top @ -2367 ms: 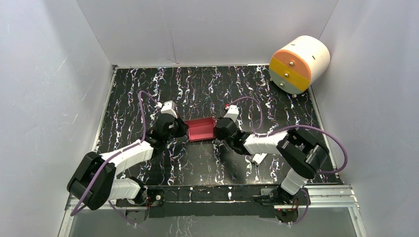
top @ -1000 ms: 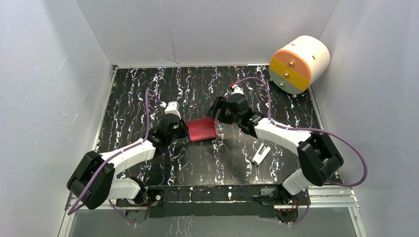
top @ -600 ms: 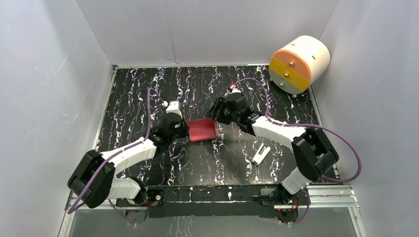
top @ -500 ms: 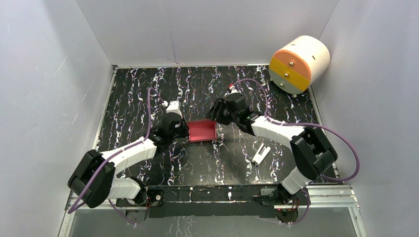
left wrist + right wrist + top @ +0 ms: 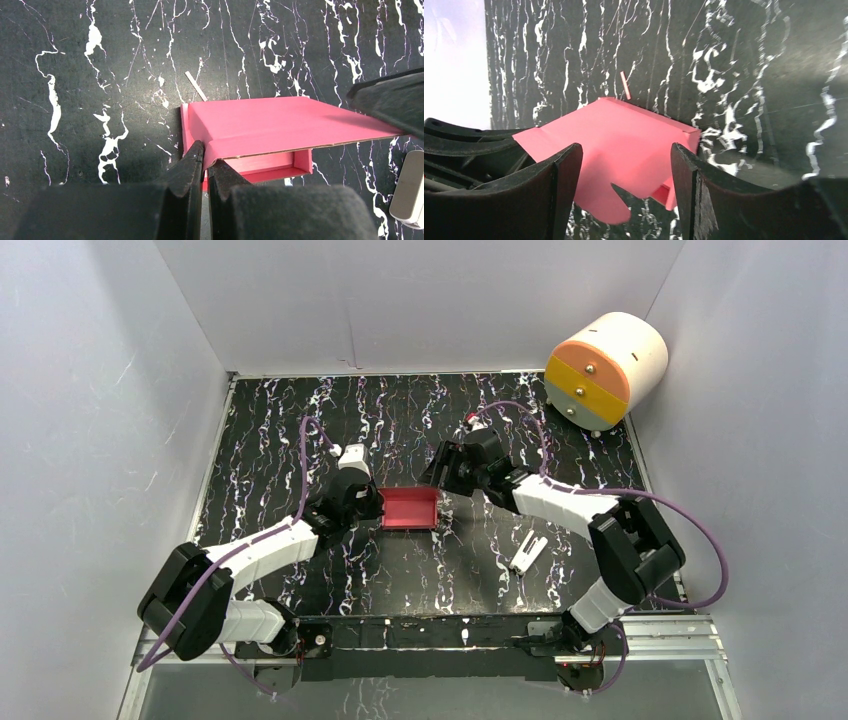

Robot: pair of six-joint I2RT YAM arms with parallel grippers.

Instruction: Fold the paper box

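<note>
Right pincer swung back off box, jaws wide, empty; left pincer clamped on box edge; careless press could buckle lid

Pink-red paper box, black tabletop with white marble veins, white-and-orange cylinder, pale grey walls.

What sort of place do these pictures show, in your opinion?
Probably a robot test booth: plain white panels wall in a black marbled table, and two robot arms are bolted to a metal rail at its near edge, with a pink paper box between them.
</note>
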